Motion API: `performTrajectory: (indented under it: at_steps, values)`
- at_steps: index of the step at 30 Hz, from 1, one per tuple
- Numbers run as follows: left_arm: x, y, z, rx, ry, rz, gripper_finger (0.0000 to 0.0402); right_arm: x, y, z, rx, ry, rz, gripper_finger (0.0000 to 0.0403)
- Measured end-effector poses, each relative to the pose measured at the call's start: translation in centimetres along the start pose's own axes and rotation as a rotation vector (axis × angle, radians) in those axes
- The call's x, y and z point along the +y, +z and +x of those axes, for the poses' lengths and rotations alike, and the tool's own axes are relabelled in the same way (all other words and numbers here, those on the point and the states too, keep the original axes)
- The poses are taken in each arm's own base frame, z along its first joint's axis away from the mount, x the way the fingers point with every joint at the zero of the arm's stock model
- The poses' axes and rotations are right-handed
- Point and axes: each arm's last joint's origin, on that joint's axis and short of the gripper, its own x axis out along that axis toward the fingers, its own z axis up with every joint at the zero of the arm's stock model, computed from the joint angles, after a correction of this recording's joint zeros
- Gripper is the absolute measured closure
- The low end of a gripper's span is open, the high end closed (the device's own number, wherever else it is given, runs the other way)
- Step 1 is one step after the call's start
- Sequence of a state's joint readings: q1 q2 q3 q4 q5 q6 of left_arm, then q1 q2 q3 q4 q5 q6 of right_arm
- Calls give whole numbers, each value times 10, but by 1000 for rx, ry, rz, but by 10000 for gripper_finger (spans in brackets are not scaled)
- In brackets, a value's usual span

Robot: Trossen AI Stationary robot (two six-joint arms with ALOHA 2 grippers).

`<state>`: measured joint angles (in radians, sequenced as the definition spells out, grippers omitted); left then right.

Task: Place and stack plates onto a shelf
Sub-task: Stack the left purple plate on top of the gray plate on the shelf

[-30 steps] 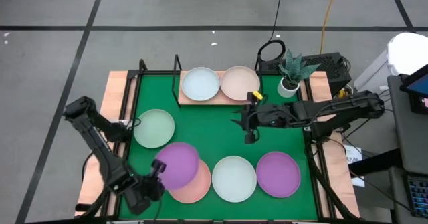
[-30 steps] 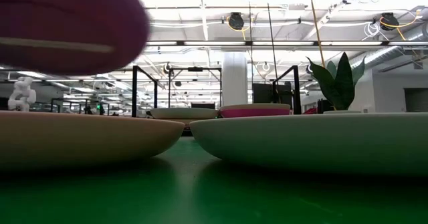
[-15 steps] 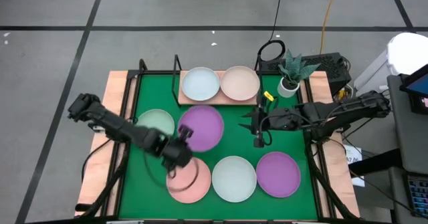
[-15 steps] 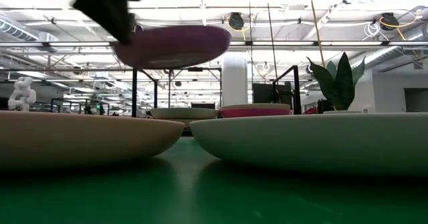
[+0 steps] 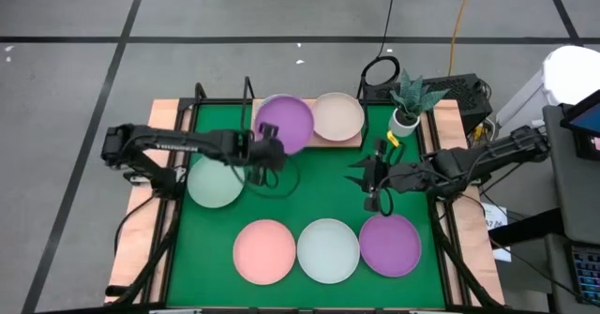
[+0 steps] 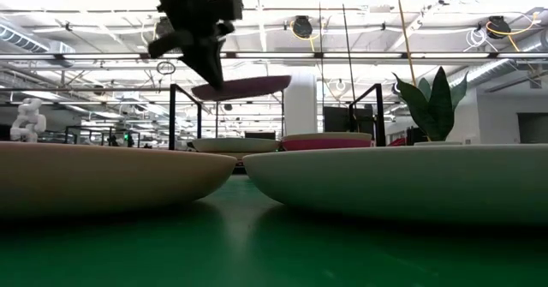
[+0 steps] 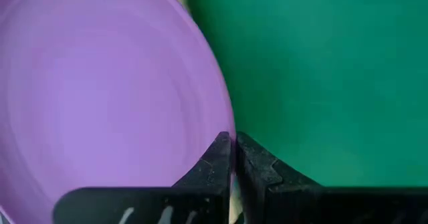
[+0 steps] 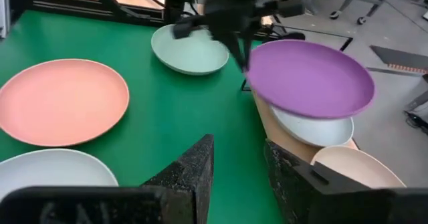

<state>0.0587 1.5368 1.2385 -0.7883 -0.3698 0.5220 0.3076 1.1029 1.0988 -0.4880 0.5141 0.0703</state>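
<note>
My left gripper [image 5: 269, 150] is shut on a purple plate [image 5: 284, 124], which hangs in the air over the pale plate [image 8: 311, 127] on the left half of the wooden shelf [image 5: 349, 141]. A beige plate [image 5: 337, 115] rests flat on the shelf's right half. On the green mat lie a mint plate [image 5: 215, 181], a salmon plate [image 5: 264, 251], a white plate [image 5: 328, 250] and a second purple plate [image 5: 390, 245]. My right gripper [image 5: 372, 178] hovers open above the mat, right of centre, touching nothing. My left gripper [image 7: 233, 144] pinches the purple plate's rim [image 7: 224, 127] between its two fingers, at the plate's near-left edge. The fingers reach it from the table's left and near side. The plate is lifted clear and almost level above the shelf's pale plate.
A potted plant [image 5: 409, 103] stands at the far right corner beside the shelf. Black frame posts [image 5: 248, 98] rise at the shelf's left end. Bare mat [image 5: 319, 187] lies between the shelf and the near row of plates.
My left gripper has carried the purple plate up from over the salmon plate at the near left, toward the far edge, to above the shelf's left plate. The salmon plate now lies uncovered. My right gripper has drifted a little toward the table's right edge.
</note>
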Motion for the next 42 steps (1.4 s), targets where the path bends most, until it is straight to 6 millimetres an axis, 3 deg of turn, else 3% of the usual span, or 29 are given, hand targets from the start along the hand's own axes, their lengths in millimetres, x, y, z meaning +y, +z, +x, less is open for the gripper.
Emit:
performTrajectory:
  at_steps: [8,16,42]
  values:
    - [37,-19,14,-19,1,-60,392,8,-1,-5,-2,19,3,289]
    - [59,-29,26,-53,7,-156,392,11,-1,-6,-5,31,17,289]
    - [60,-38,93,104,-27,-207,392,11,-1,-6,-12,32,-16,289]
